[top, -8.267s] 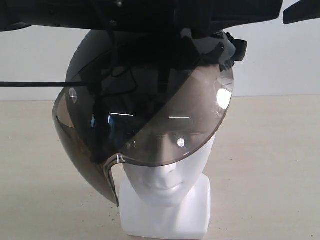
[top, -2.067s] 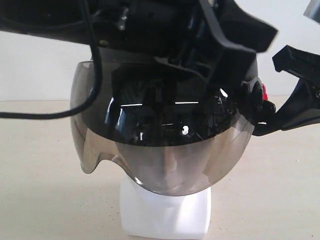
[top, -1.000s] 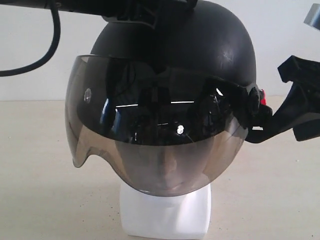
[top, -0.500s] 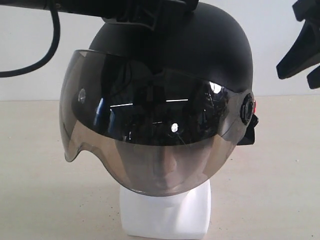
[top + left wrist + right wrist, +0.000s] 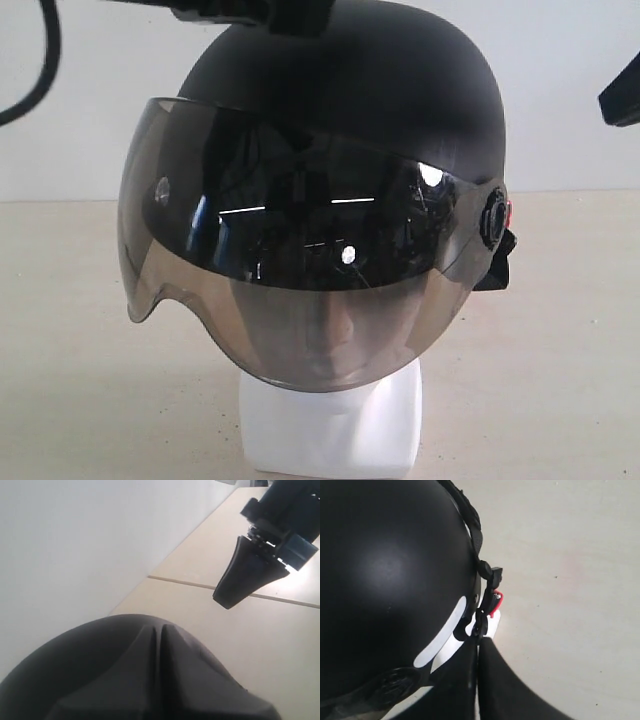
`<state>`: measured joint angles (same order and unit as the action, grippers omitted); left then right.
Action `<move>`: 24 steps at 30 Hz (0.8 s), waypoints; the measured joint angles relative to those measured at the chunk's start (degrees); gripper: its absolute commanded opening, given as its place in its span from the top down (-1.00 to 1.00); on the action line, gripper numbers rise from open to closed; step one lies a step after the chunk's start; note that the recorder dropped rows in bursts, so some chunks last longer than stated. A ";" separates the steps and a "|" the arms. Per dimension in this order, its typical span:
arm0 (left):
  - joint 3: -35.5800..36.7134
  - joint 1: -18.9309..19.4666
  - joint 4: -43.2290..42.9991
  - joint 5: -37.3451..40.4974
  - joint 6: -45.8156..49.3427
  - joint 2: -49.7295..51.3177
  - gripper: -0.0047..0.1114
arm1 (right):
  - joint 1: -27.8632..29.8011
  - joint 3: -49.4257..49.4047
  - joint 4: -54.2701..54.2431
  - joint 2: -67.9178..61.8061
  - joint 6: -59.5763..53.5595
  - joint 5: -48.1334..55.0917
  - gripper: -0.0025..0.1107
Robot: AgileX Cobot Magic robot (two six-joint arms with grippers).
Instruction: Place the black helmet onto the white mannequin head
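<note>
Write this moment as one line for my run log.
helmet: on head, visor down | left hand: shut, above helmet | right hand: shut, clear of helmet

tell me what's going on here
The black helmet sits on the white mannequin head, its tinted visor down over the face. Neither arm grips it: the right gripper is off to the side, jaws shut on nothing, and the left gripper is up by the crown, jaws also shut. The placing looks done.
</note>
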<state>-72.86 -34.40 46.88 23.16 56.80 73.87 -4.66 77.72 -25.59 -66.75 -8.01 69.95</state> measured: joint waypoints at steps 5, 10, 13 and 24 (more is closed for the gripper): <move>0.00 0.92 -3.54 0.47 -1.91 -4.60 0.84 | 0.00 0.00 0.00 4.41 -1.61 -0.31 0.96; 0.00 6.59 -16.24 2.97 -12.84 -8.47 0.84 | 0.00 -0.72 -0.60 7.21 -2.43 -1.35 0.96; 0.00 11.78 -25.04 5.92 -20.21 -8.89 0.84 | 0.00 -3.65 -2.43 9.36 -4.96 -4.29 0.96; 3.25 29.47 -25.10 7.46 -20.94 -3.79 0.84 | 0.00 -22.87 -16.03 16.77 -10.90 -23.54 0.96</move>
<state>-69.60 -4.93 21.77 30.63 35.86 70.08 -4.66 54.85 -41.62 -49.98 -18.92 46.42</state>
